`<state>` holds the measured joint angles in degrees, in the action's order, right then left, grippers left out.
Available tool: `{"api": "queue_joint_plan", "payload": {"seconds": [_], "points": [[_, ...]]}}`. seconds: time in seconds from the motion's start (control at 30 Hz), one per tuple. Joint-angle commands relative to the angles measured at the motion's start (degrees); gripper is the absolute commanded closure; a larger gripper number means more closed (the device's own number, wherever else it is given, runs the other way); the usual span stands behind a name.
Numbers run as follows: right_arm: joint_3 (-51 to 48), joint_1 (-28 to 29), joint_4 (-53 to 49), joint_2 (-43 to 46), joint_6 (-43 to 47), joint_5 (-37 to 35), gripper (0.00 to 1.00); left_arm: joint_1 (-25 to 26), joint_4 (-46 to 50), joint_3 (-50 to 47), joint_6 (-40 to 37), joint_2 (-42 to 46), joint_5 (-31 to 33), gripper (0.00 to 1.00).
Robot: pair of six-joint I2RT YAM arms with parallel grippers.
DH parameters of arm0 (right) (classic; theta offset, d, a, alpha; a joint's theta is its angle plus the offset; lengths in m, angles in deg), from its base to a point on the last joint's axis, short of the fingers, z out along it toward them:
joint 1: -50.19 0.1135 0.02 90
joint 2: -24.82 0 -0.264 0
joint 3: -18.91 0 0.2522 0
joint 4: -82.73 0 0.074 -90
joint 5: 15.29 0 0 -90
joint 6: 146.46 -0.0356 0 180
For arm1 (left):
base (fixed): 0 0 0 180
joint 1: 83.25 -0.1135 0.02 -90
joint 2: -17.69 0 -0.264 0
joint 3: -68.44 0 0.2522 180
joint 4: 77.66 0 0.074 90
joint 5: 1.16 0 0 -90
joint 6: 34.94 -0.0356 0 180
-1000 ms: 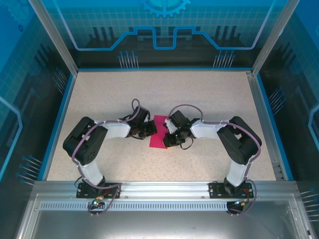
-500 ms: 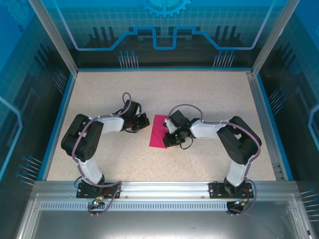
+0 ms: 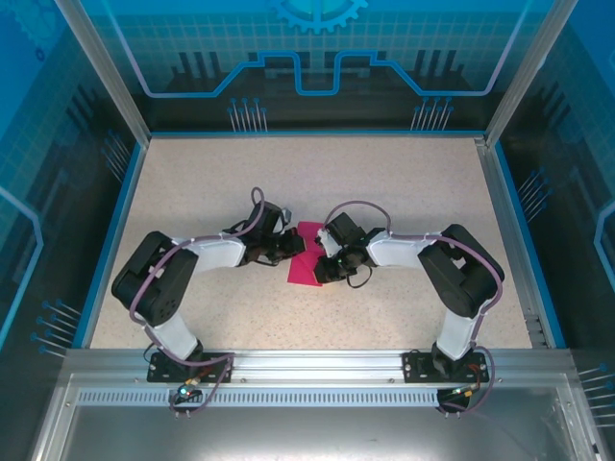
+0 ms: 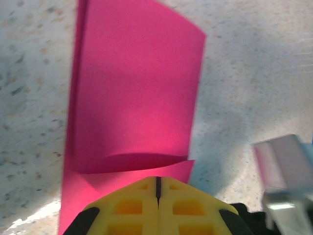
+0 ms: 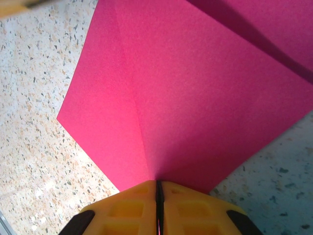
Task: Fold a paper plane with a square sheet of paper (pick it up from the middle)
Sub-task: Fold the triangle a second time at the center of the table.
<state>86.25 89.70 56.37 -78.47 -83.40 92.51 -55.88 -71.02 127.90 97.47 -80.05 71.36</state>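
The square sheet of paper point(image 3: 305, 269), magenta-pink, lies folded over into a narrow rectangle at the table's middle. In the left wrist view its upper flap point(image 4: 137, 88) curls slightly above the lower layer. My left gripper point(image 3: 295, 248) is shut with nothing between its jaws, and its yellow tips point(image 4: 158, 178) sit over the paper's left edge. My right gripper point(image 3: 326, 268) is shut on the sheet's right side. In the right wrist view the paper point(image 5: 195, 98) rises in a creased ridge into the closed jaws point(image 5: 158, 182). The paper plane is not finished yet.
The speckled table point(image 3: 384, 182) has a blue rim point(image 3: 113, 230) and metal posts at its corners. Both arms bend inward from their bases at the near edge. A blurred silvery part point(image 4: 283, 169) sits right of the paper in the left wrist view.
The left gripper drew back to the left off the paper half a second ago, then returned to its left edge. The right gripper and the paper have stayed in place.
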Motion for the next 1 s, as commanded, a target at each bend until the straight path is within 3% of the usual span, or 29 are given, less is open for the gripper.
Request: {"api": "queue_joint_plan", "payload": {"seconds": [0.0, 0.5, 0.97], "points": [[-2.5, 0.8, -5.7, -1.7, -0.4, -3.7, 0.90, -0.2, -2.1, -0.8, 2.7, -2.7, -1.3, 1.00], [2.8, 1.7, -4.1, 3.3, -0.4, -1.5, 0.90, -0.3, 2.1, -1.0, 3.0, -4.4, 2.9, 1.00], [9.2, 2.3, 0.2, -5.9, -2.9, -3.4, 0.91, -0.3, 3.9, -0.8, 7.2, -6.1, 2.1, 1.00]]}}
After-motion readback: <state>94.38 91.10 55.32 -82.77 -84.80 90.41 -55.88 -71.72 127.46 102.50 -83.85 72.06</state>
